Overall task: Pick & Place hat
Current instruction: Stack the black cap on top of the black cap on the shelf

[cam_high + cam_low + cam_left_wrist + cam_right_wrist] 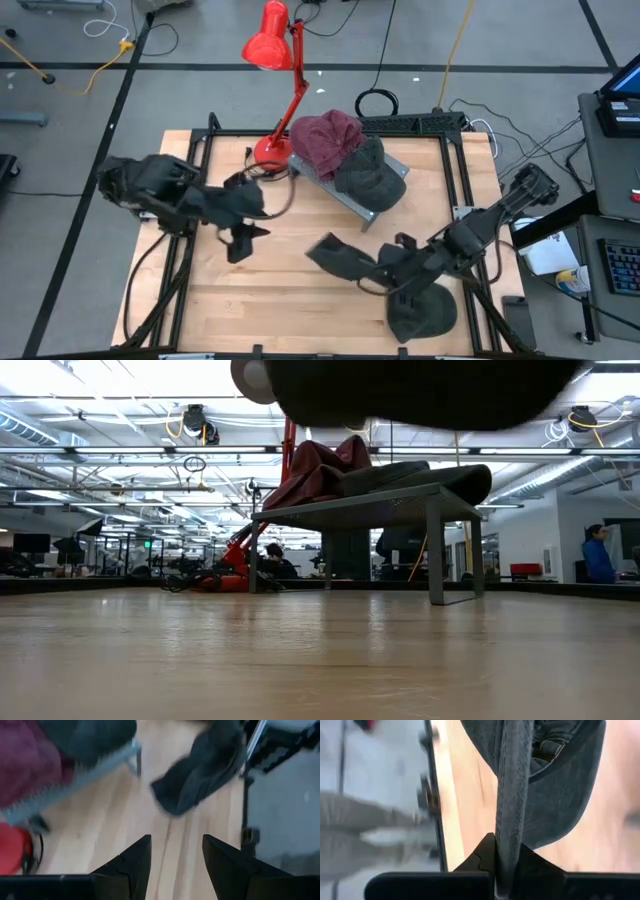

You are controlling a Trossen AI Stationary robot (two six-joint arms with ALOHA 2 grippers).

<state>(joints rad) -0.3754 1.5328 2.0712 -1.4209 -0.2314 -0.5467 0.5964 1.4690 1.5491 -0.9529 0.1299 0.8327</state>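
Right gripper (pixel 508 862) clamps a dark hat (pixel 547 780) above the table (pixel 290 300)

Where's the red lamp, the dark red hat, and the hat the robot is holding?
red lamp (pixel 268 47), high view, on its shade.
dark red hat (pixel 324 139), high view, on its crown.
held dark cap (pixel 340 256), high view, on its brim.
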